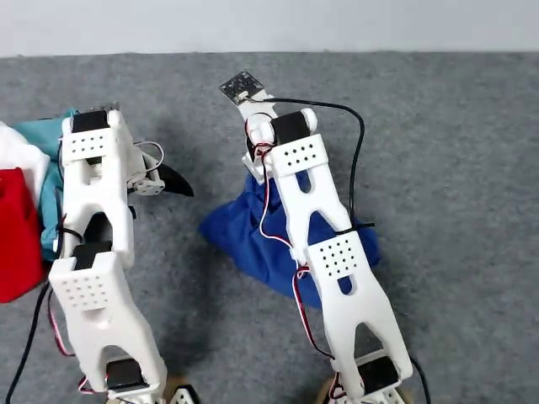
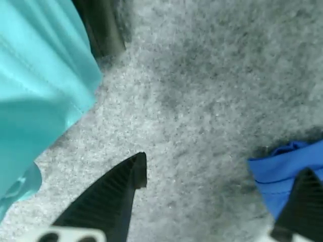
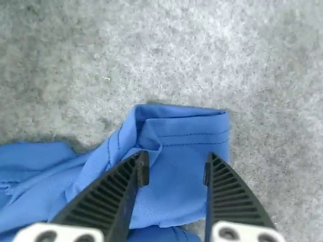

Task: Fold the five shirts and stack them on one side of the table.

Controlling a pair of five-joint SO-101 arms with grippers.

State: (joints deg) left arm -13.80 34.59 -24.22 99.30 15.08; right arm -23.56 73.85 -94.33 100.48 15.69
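On the left side of the table [image 1: 455, 168] we are counting three shirts lying in a heap: a red shirt [image 1: 17, 236], a white shirt [image 1: 21, 156] and a teal shirt [image 1: 49, 135]. The left gripper [image 2: 222, 171] is hanging just beside the teal one, spread wide with nothing in it. In the middle one blue shirt [image 1: 244, 236] is lying bunched up, so we are not finding a long side. The right gripper [image 3: 174, 166] is hanging right above its folded edge, parted and not pinching yet. So we are seeing four shirts and two arms. We are thinking the right arm is nearer, because the blue shirt is lying straight below it.
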